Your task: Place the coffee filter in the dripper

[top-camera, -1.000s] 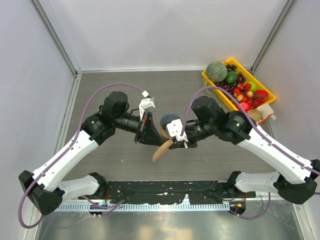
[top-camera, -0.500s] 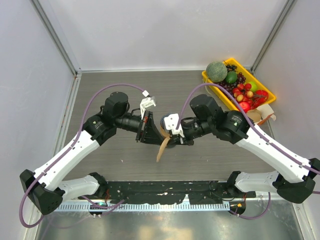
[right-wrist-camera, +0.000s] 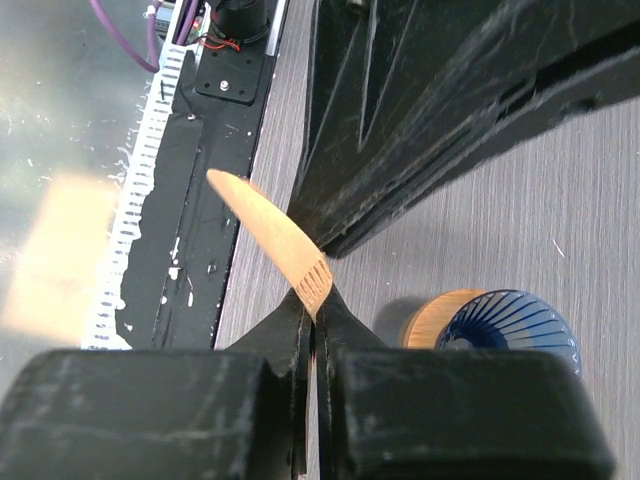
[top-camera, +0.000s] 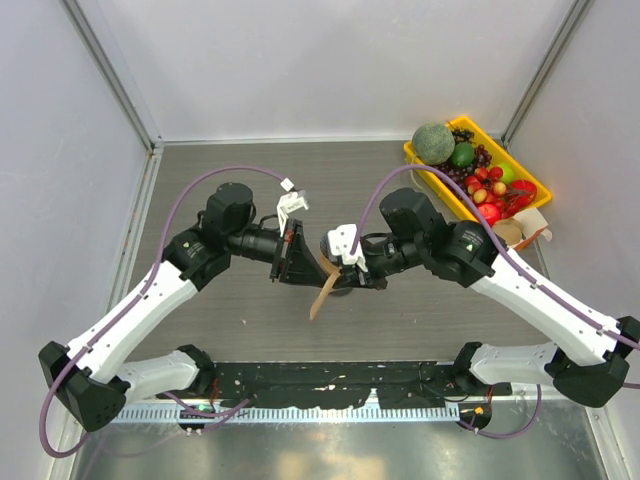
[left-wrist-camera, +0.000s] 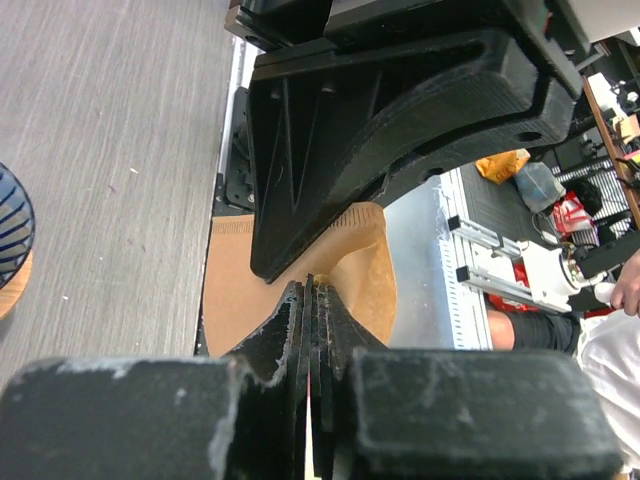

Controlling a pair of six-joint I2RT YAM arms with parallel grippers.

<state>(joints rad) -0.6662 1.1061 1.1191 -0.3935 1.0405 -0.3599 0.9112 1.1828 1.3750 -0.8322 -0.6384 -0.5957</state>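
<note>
Left gripper (top-camera: 312,270) and right gripper (top-camera: 342,278) pinch coffee filter (top-camera: 321,297).

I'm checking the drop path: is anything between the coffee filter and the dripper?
Nothing visible does. The coffee filter, pinched by the left gripper and the right gripper, hangs just beside the open dripper.

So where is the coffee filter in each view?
Top external: coffee filter at centre, below where the arms meet.
Left wrist: coffee filter lower middle, behind the jaws.
Right wrist: coffee filter left of centre, slanting up from the jaws.
Shared landmark: the blue dripper: centre, left edge, lower right.
</note>
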